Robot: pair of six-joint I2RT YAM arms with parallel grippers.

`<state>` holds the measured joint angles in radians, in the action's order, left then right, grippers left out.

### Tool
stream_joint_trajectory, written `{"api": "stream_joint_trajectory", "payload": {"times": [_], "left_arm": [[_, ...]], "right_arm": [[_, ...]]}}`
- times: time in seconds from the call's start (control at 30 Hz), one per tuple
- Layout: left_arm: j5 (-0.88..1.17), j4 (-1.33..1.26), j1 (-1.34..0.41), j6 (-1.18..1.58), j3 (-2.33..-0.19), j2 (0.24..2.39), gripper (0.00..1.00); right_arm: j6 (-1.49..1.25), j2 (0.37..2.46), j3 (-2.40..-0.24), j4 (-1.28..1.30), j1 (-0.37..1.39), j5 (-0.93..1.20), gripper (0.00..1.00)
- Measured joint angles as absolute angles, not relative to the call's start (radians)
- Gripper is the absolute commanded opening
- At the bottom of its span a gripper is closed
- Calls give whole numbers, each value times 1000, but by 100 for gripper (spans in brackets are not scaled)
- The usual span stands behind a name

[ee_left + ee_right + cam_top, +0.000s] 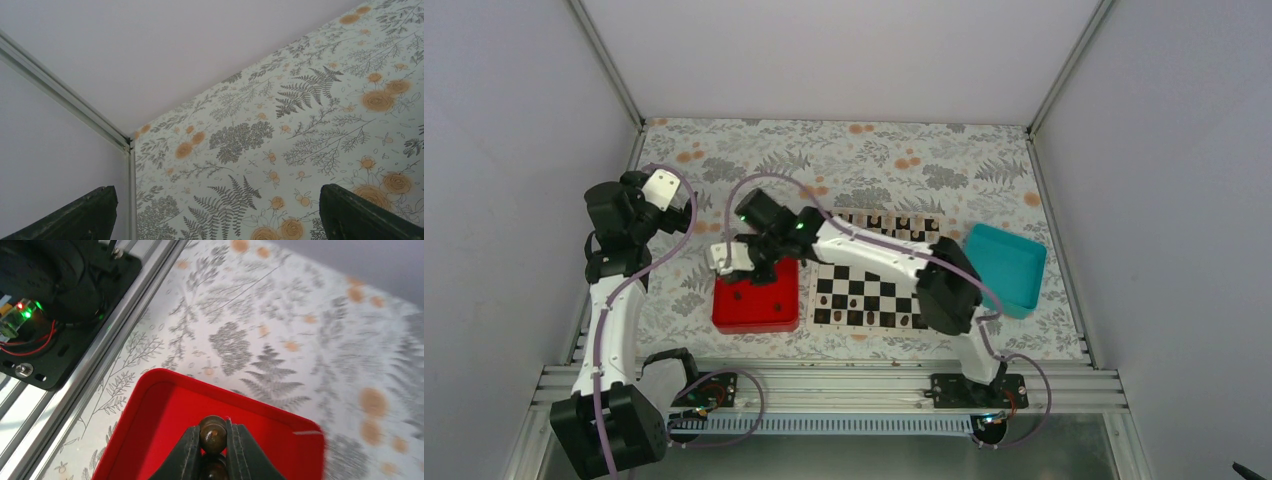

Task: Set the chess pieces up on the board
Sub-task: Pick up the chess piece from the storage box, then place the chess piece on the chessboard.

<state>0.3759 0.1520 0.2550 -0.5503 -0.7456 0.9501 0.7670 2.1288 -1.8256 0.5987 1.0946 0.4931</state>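
Observation:
My right gripper (pixel 213 436) is shut on a small dark brown chess piece (pixel 212 430) and holds it just above the red tray (pixel 165 385). In the top view this gripper (pixel 759 268) hangs over the far part of the red tray (pixel 754 318), left of the chessboard (pixel 871 322). Several dark pieces (pixel 852 302) stand on the board's near rows. Two dark specks (pixel 776 303) lie in the tray. My left gripper (pixel 217 205) is open and empty, raised at the far left (pixel 652 195) and facing the back-left corner.
A teal tray (pixel 1009 265) sits right of the board. The floral cloth (pixel 874 160) covers the table. White walls enclose three sides, and a metal rail (pixel 824 385) runs along the near edge.

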Motion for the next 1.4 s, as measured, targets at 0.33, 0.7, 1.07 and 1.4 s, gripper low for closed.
{"api": "stream_joint_trajectory", "payload": {"times": [0.33,0.7,1.07,1.4], "left_arm": [[374,151,255,-554,-746,969,100],[375,152,255,-553,-746,991,100],[375,152,255,-545,-746,994,100],[375,152,255,-542,-746,994,100]], "right_arm": [[756,1747,-1476,624,874,491,8],[813,1427,-1070,717,637,435,8],[908,1315,-867,745,450,418,8],[993,1335,-777,718,365,439,9]]}}
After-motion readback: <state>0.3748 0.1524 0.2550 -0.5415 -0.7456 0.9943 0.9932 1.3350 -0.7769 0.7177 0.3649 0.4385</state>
